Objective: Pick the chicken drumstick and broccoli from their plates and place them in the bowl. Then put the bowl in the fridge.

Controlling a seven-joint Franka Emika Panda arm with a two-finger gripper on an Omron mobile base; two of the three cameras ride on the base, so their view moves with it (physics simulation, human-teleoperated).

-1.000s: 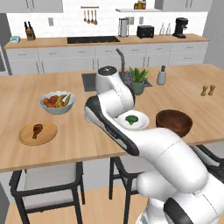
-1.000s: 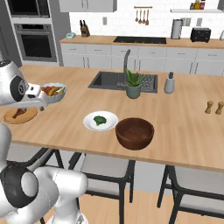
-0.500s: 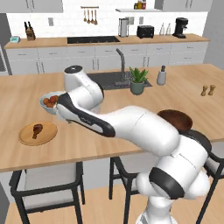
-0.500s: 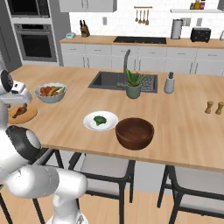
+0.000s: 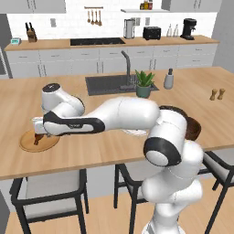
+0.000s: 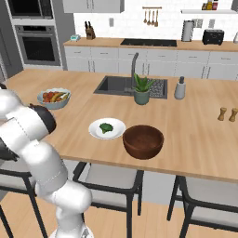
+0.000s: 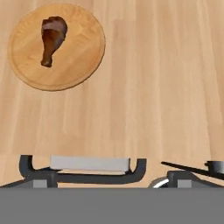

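Gripper [image 5: 38, 135] hangs wide open and empty above the wooden plate [image 7: 83, 65] bearing the chicken drumstick [image 7: 52, 38].

drumstick [image 7: 52, 39] lies on wooden plate [image 7: 83, 65]; broccoli [image 6: 106, 127] on white plate [image 6: 116, 134] beside empty bowl [image 6: 143, 141].

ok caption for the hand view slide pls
Chicken drumstick lying on the wooden plate on the bare wooden counter, seen from above.

In the left base view the white arm covers the back edge of the wooden plate [image 5: 32, 142] and most of the white plate [image 5: 135, 133] and the dark wooden bowl [image 5: 194, 129]; only slivers of the last two show. The chicken drumstick [image 5: 38, 138] there is a barely readable dark spot.
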